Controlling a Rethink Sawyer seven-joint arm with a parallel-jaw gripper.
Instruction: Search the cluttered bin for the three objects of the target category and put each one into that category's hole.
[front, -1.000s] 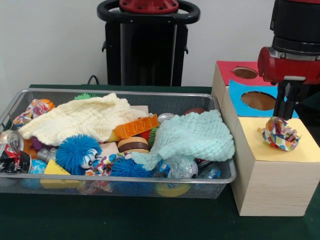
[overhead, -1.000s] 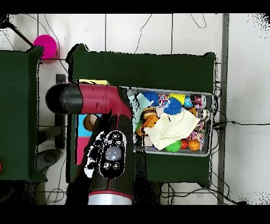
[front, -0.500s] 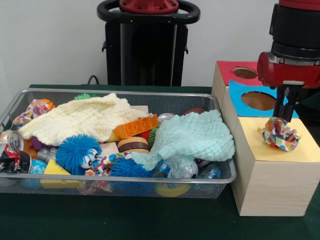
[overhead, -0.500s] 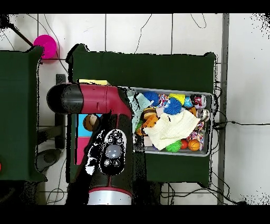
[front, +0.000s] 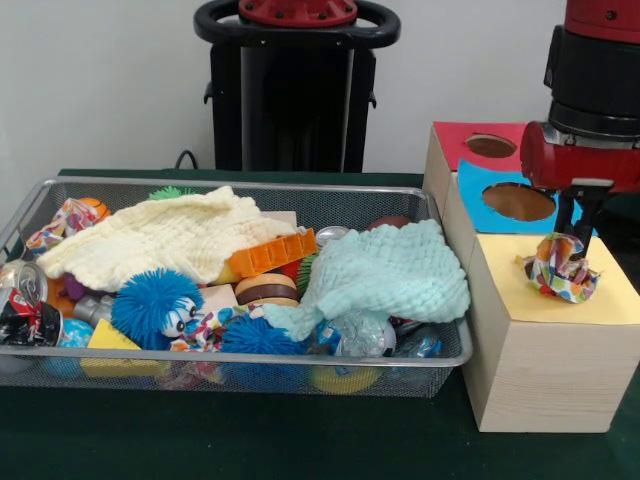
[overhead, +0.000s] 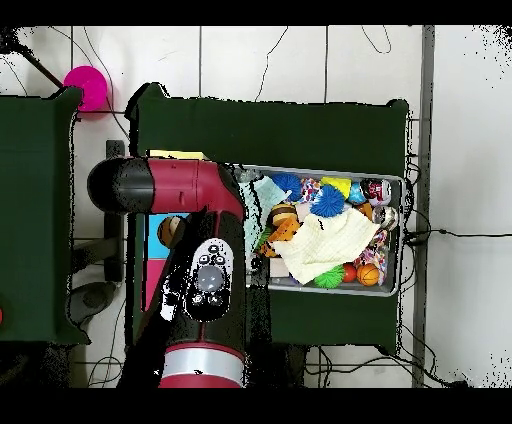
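A multicoloured patterned ball (front: 562, 268) rests on the yellow top panel (front: 610, 295) of the wooden box at the right of the front view. My gripper (front: 580, 232) hangs from the red wrist straight down onto the ball's upper right side and seems to touch it. Whether it holds the ball is hidden. The wire bin (front: 230, 365) is packed with toys, among them a similar patterned ball (front: 62, 222) at its far left end. In the overhead view the arm (overhead: 205, 280) covers the box and the gripper.
Behind the yellow panel lie a blue panel with a round hole (front: 517, 201) and a red panel with a hole (front: 490, 146). In the bin are a cream cloth (front: 165, 238), a mint cloth (front: 385, 272), a blue fuzzy ball (front: 155, 305) and crushed cans (front: 22, 300).
The red wrist has shifted a little to the right and lower in the front view. The patterned ball has stayed on the yellow panel, in about the same spot.
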